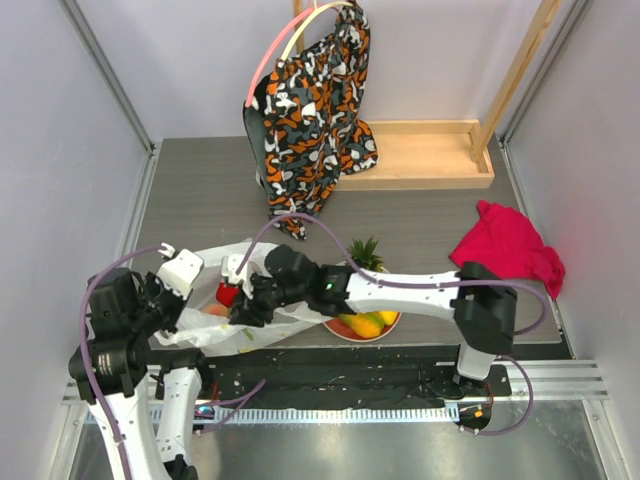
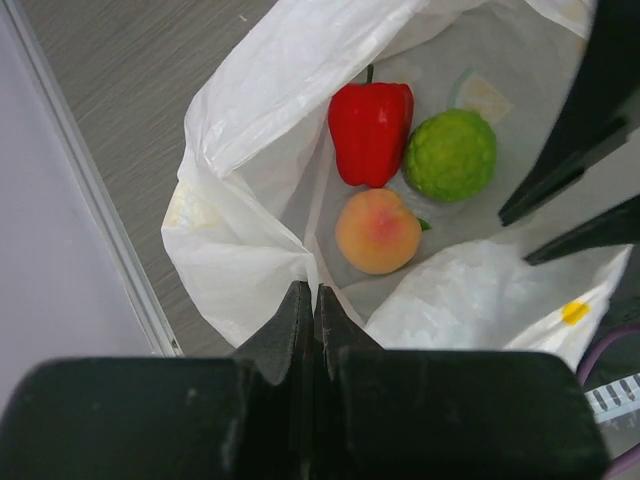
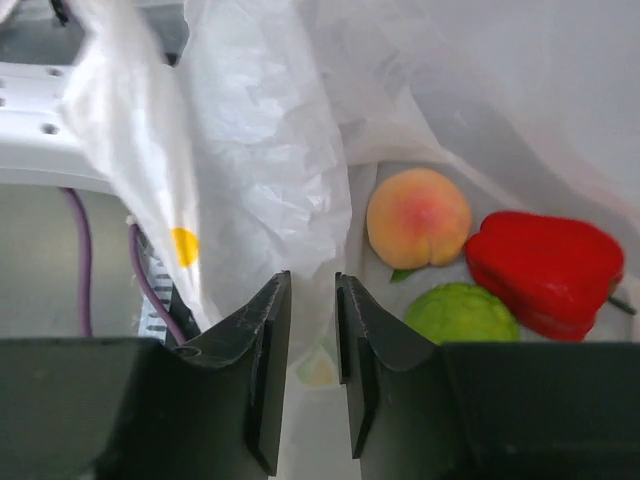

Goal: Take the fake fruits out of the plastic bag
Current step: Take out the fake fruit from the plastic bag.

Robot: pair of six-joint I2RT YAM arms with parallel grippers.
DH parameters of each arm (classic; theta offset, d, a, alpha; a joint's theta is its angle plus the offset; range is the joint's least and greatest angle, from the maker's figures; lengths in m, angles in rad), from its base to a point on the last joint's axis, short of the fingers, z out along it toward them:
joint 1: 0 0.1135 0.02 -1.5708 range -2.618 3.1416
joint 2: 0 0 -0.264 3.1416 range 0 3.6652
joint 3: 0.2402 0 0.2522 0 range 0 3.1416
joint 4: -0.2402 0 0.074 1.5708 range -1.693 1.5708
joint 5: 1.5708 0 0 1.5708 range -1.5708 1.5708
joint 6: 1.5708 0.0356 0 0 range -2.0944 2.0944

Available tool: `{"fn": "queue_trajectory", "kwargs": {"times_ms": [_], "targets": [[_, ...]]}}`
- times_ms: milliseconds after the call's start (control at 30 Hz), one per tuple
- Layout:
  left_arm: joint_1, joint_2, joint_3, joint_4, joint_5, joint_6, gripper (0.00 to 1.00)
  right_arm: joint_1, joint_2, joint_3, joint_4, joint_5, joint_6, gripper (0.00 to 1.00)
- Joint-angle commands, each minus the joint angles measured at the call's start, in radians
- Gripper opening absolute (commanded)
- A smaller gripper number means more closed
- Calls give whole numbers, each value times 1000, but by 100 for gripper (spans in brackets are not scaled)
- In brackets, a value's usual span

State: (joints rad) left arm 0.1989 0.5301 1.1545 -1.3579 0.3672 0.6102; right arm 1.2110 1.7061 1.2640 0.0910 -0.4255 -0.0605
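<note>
Fake fruits (image 2: 378,232), three pieces in red, green and peach, lie inside the plastic bag (image 2: 250,120) on the table (image 1: 200,190); the left gripper (image 2: 313,295) has its jaws shut on the bag's near rim. The right gripper (image 3: 313,285) stands further right at the same rim, jaws narrow but apart astride a fold of film. Step in hand, as judged: opening the bag mouth; the next move calls for a firm pinch and an outward pull before any fruit is reached.

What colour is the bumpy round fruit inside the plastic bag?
The bumpy fruit is green; the left wrist view shows it best.
</note>
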Motion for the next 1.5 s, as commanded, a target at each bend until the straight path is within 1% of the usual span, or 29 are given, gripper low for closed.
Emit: {"fn": "queue_trajectory", "kwargs": {"times_ms": [0,33,67,100,133,167,200,300,367,400,467,533,567,633,667,700,767,800,900,967,1067,1200,1233,1267,1300,1333,1367,1433,1467], "targets": [[7,-64,-35,-221,-25,14,0,8,52,9,147,149,90,30],[7,-73,-47,-208,-31,17,0,36,49,-44,151,131,67,30],[7,-79,-49,-202,-39,23,0,60,27,-78,154,79,-72,30],[7,-76,-50,-199,-42,26,0,91,15,-115,147,53,-172,33],[7,-68,-53,-199,-40,26,0,140,9,-182,142,38,-215,35],[7,-56,-53,-202,-37,42,0,134,26,-204,154,28,-199,36],[7,-45,-53,-220,-27,57,0,125,36,-219,206,40,-138,36],[7,-7,-53,-251,-37,108,0,104,84,-166,164,18,-121,39],[7,7,-41,-277,-56,137,0,81,92,-134,182,25,-114,43],[7,11,-41,-296,-62,169,0,73,86,-132,193,46,-110,45],[7,2,-50,-303,-86,186,0,47,73,-123,214,63,-84,45],[7,-24,-61,-302,-94,221,0,36,38,-124,217,120,-62,47],[7,-33,-64,-303,-90,232,0,33,27,-126,211,135,-65,49],[7,-47,-79,-302,-83,255,0,33,24,-121,199,178,-88,57],[7,-48,-87,-303,-77,261,0,33,29,-118,193,200,-93,69],[5,-51,-98,-300,-74,263,0,33,36,-120,194,227,-96,74],[7,-45,-107,-303,-65,267,0,32,73,-103,181,281,-108,80],[7,-42,-110,-303,-57,267,0,33,88,-86,181,295,-104,88],[7,-33,-111,-303,-53,270,0,33,157,-45,173,372,-53,98],[7,-30,-110,-303,-56,272,0,24,216,-23,168,398,-4,100],[7,-38,-113,-302,-62,273,0,16,283,24,155,396,22,99],[7,-47,-111,-303,-67,280,0,18,323,78,101,421,30,93],[7,-50,-114,-303,-62,283,0,18,323,77,93,421,25,82],[7,-50,-119,-302,-59,286,0,18,316,78,90,421,15,74],[5,-51,-122,-302,-56,287,0,18,311,77,85,404,-16,64],[7,-51,-124,-302,-51,289,0,18,303,77,75,392,-31,49],[8,-54,-136,-300,-51,293,0,13,284,81,69,377,-44,44],[4,-59,-145,-287,-51,293,0,7,248,90,46,331,-59,38],[2,-59,-151,-279,-50,293,0,-2,230,101,38,312,-62,37]]}}
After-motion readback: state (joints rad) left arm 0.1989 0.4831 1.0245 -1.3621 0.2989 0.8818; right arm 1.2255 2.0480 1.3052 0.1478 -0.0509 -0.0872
